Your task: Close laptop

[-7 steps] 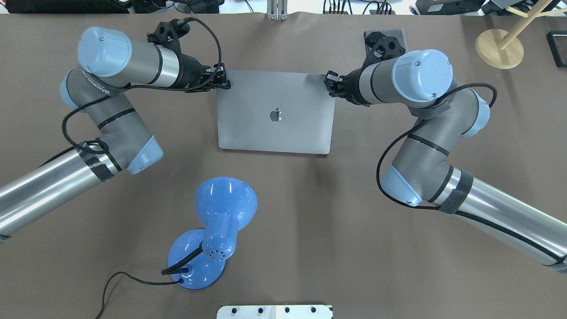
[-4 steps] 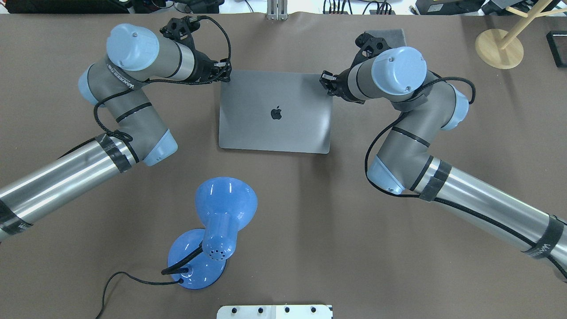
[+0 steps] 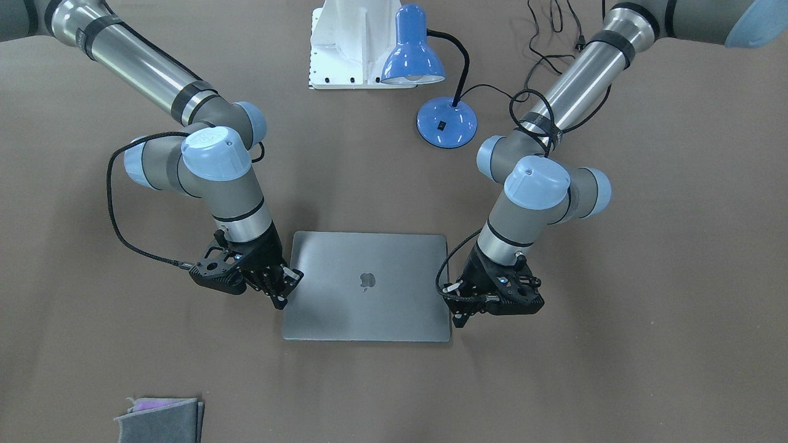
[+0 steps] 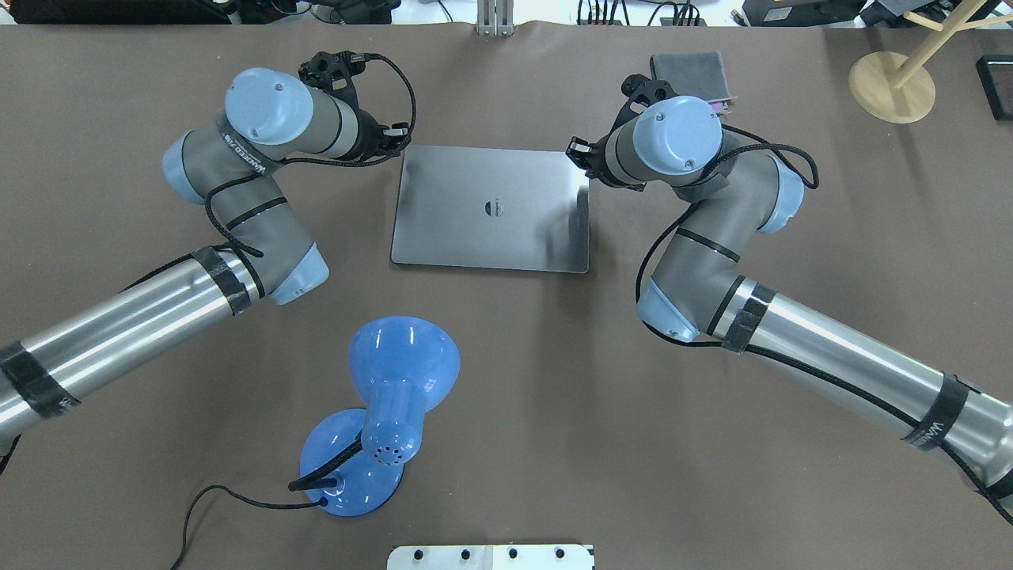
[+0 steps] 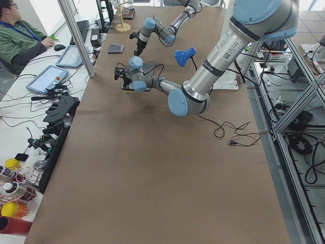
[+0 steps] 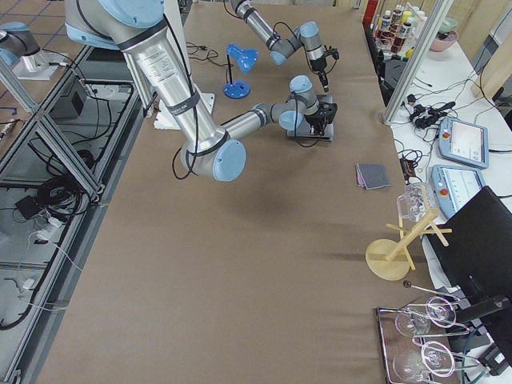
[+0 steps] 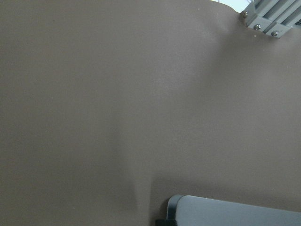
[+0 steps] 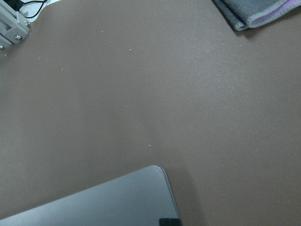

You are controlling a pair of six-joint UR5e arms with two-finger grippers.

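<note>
The space-grey laptop (image 4: 491, 210) lies in the table's middle with its lid down flat or nearly so. The apple logo faces up, and no keys or screen show. It also shows in the front-facing view (image 3: 366, 286). My left gripper (image 4: 400, 136) is shut and sits at the lid's far left corner, also seen in the front-facing view (image 3: 458, 315). My right gripper (image 4: 576, 150) is shut at the lid's far right corner, also in the front-facing view (image 3: 284, 290). Each wrist view shows one lid corner (image 7: 235, 212) (image 8: 117, 197) with a black fingertip (image 7: 164, 222) (image 8: 169, 221) at it.
A blue desk lamp (image 4: 396, 396) stands on the near side of the laptop, its cord trailing left. A folded grey cloth (image 4: 688, 70) lies behind the right wrist. A wooden stand (image 4: 890, 87) is at the far right corner. The white robot base (image 4: 491, 556) is at the near edge.
The lid's far edge has sunk towards the table and the lid now looks flat. Both grippers went down with its far corners, and both wrists swung inward.
</note>
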